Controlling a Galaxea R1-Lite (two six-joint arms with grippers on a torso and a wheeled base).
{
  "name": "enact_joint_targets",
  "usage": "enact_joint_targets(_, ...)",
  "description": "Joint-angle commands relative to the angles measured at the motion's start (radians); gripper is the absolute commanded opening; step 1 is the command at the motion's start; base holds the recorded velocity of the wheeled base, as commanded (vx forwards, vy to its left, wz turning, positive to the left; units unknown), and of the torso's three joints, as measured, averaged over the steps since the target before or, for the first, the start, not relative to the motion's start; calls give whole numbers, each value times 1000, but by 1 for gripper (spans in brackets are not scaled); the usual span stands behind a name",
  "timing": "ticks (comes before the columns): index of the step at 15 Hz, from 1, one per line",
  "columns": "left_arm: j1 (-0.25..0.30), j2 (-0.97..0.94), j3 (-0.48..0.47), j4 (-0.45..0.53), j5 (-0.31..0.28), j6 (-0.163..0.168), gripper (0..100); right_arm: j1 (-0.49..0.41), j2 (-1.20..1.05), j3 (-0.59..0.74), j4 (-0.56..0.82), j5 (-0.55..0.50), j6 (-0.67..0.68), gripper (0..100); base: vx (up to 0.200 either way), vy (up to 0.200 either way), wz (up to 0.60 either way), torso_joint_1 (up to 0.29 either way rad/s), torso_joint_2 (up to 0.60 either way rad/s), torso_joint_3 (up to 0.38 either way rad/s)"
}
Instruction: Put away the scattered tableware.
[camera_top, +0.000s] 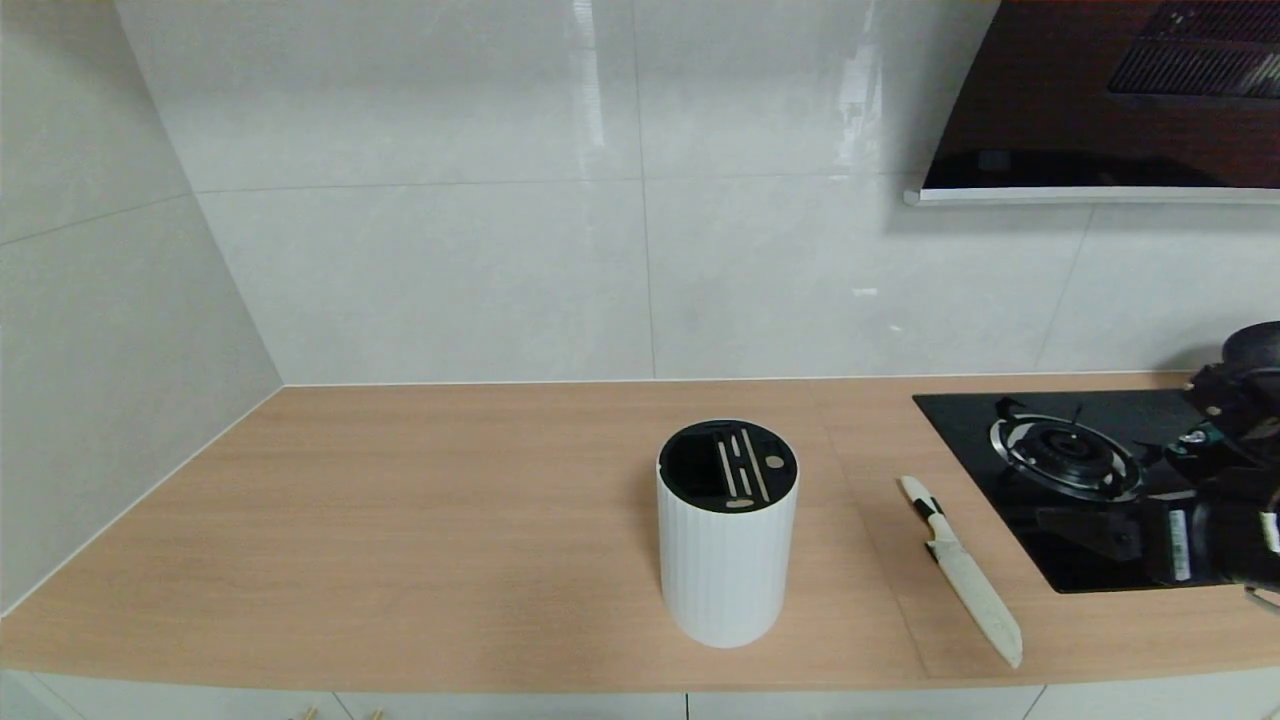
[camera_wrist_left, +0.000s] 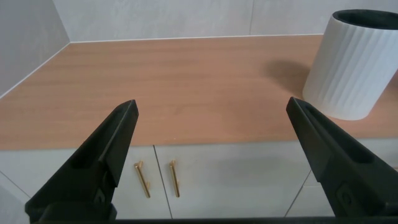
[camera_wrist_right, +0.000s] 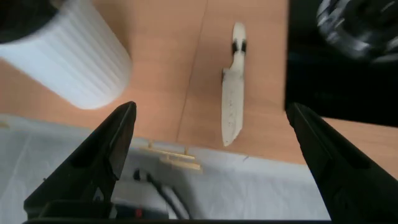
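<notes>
A: Layout?
B: The counter (camera_top: 450, 520) carries the holder (camera_top: 727, 560), upright with its slots up, ready to take a blade. The knife (camera_top: 960, 570) lies flat between the holder and the hob (camera_top: 1080, 480), handle toward the wall.
A: Grippers?
B: Both empty. The right gripper (camera_wrist_right: 210, 109) is spread wide to the right of the knife, not touching. The left gripper (camera_wrist_left: 211, 109) is spread wide off the counter's front edge.

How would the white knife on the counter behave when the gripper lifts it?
The knife looks stiff, so it should keep its shape. It lies flat on the smooth counter, so it may slide when pinched. Its blade is longer than the handle; held by the handle, it may tip blade-down.
</notes>
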Motion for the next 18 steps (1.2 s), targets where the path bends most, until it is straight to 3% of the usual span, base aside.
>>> enact_joint_targets(1, 0, 0, 0, 0, 0, 0, 100, 9, 330, -98, -53, 3, -11, 100, 0, 0, 0, 0, 0, 0)
enact_joint_targets(7, 0, 0, 0, 0, 0, 0, 100, 9, 662, -150, -283, -8, -76, 100, 0, 0, 0, 0, 0, 0)
enact_joint_targets(18, 0, 0, 0, 0, 0, 0, 100, -9, 935, -227, -426, -59, -84, 100, 0, 0, 0, 0, 0, 0)
